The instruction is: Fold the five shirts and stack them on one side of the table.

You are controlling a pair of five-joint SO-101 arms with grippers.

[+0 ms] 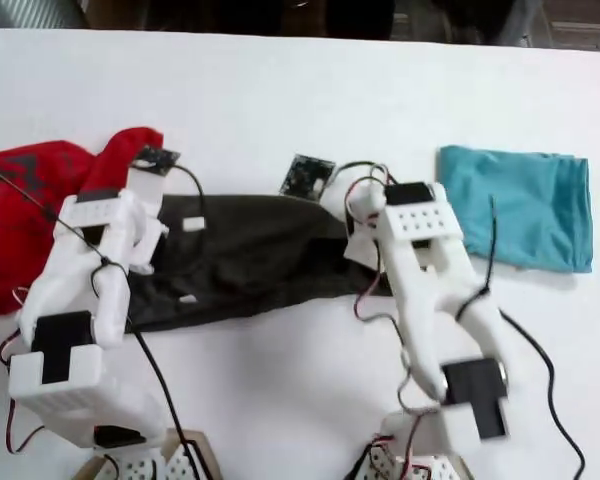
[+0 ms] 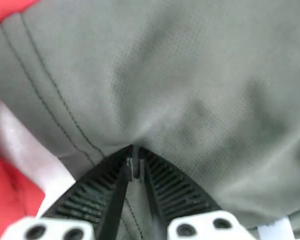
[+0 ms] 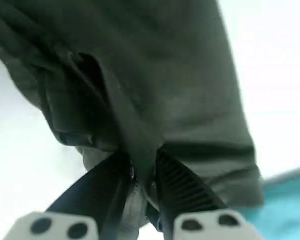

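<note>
The jaws of the left gripper (image 2: 133, 162) are closed to a narrow slit, pinching a thin fold of the dark grey-green knit shirt (image 2: 190, 85) beside its stitched hem. Those of the right gripper (image 3: 142, 170) are likewise clamped on a bunched pleat at the shirt's other end. We find the shirt lying as a long band on the white table (image 1: 280, 90) between the two arms, its left end touching the crumpled red shirt (image 1: 25, 205) and its right end near the folded teal shirt (image 1: 520, 205). We judge the step in hand to be a fold of this band. To do it well, we raise both ends together, hold the cloth lightly taut so no slack wrinkles, carry it level, and lift the left end free of the red cloth before travelling.
</note>
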